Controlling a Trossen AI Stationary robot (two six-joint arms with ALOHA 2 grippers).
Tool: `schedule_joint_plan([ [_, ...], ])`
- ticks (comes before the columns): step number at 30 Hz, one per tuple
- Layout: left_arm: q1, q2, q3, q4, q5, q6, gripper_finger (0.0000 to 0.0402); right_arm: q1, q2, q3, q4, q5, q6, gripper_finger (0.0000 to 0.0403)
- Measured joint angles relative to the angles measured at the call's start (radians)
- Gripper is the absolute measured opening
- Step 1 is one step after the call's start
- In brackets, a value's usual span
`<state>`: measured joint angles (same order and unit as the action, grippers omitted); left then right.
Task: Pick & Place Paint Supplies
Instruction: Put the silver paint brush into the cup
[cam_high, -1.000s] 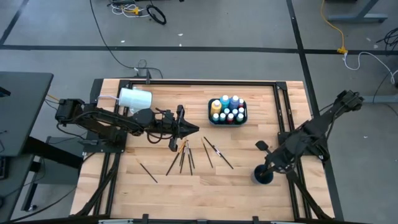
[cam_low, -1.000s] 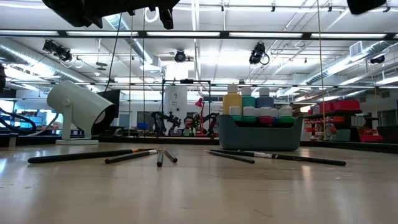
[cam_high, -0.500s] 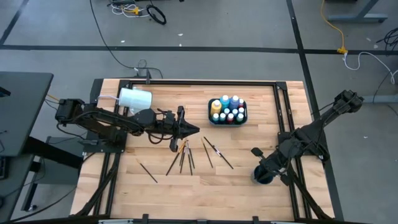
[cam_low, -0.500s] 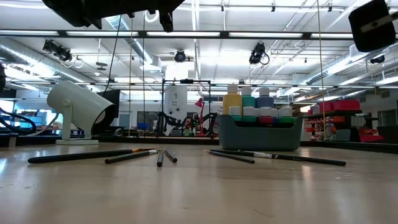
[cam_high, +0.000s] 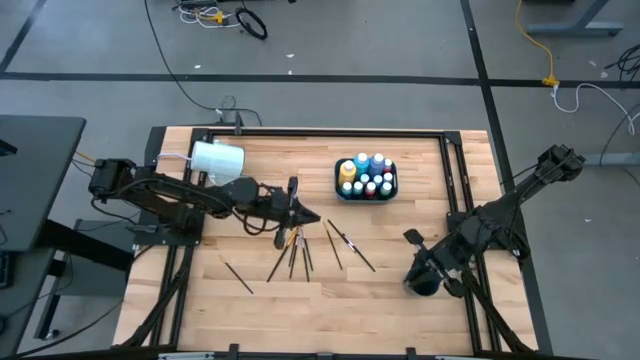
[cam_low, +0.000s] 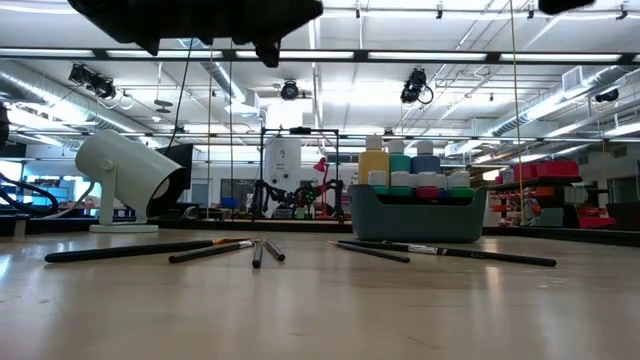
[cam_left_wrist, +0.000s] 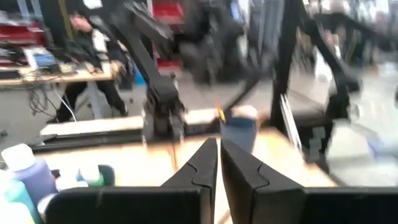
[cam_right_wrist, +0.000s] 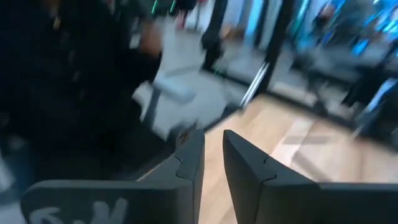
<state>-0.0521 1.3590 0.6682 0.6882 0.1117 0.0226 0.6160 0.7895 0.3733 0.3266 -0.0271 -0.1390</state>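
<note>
The left gripper (cam_high: 312, 214) hangs above the table (cam_high: 400, 300) centre, fingers nearly together, empty. The brushes (cam_high: 292, 250) lie scattered just at its six o'clock. The paint bottles (cam_high: 366, 176) sit in a dark tray (cam_high: 341, 191) at two o'clock. The right gripper (cam_high: 408, 236), slightly parted and empty, hovers at four o'clock.
</note>
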Motion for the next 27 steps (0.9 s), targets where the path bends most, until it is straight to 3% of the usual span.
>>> schedule_joint_plan([
  [4,-0.021,0.0,-0.001,-0.069,0.002,0.049,0.0012,-0.013,0.002,0.0,0.136,0.087,0.0,0.0064],
  [9,-0.066,-0.041,-0.002,-0.081,-0.083,0.123,0.0006,-0.06,0.042,0.0,0.173,0.264,0.062,0.0064],
  [13,-0.094,-0.135,-0.001,-0.151,-0.146,0.152,0.002,-0.113,0.105,0.0,0.211,0.264,0.104,0.0064],
  [19,-0.109,-0.272,0.001,-0.302,-0.153,0.139,0.0031,-0.175,0.224,0.001,0.345,0.247,0.092,0.0064],
  [27,-0.108,-0.288,0.0,-0.389,-0.164,0.127,0.0017,-0.242,0.32,0.065,0.359,0.333,0.122,0.007],
])
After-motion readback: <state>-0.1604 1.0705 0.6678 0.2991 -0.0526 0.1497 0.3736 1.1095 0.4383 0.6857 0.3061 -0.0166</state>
